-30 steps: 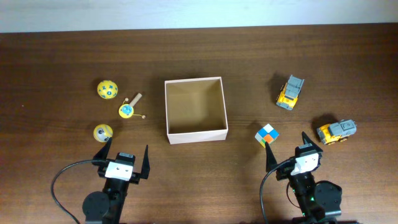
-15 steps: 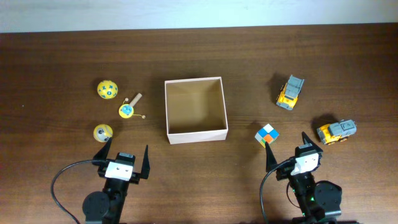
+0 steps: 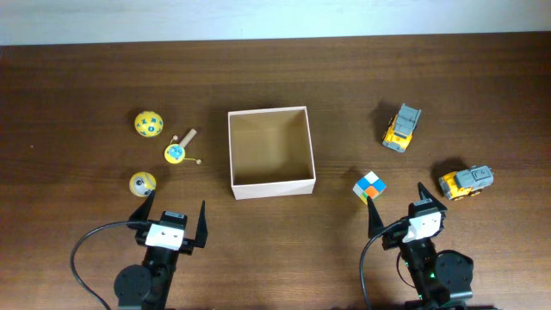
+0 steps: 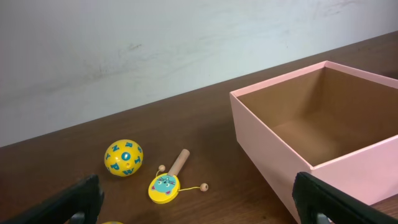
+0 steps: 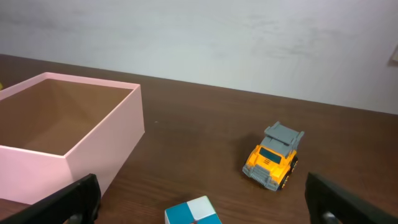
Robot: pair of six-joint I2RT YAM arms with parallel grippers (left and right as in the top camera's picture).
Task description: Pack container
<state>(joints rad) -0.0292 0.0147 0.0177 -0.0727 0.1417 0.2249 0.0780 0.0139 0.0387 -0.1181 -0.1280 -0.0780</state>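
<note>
The container (image 3: 307, 146), a square shallow box with pale walls and a tan floor, stands empty at the table's middle; it also shows in the left wrist view (image 4: 267, 134) and the right wrist view (image 5: 99, 146). My left gripper (image 3: 170, 217) is open and empty near the front edge, below a yellow ball (image 3: 142, 182). A yellow ball with blue marks (image 3: 148, 123) (image 4: 124, 157) and a yellow rattle drum (image 3: 176, 152) (image 4: 164, 186) lie left of the container. My right gripper (image 3: 407, 209) is open and empty just in front of a colourful cube (image 3: 369, 186) (image 5: 193, 213). Two yellow trucks (image 3: 401, 127) (image 5: 272, 163) (image 3: 465, 182) stand at the right.
A pale wall (image 4: 155, 43) runs behind the table's far edge. The dark wooden table (image 3: 275, 77) stretches on all sides of the container. Black cables (image 3: 86, 250) loop beside both arm bases at the front.
</note>
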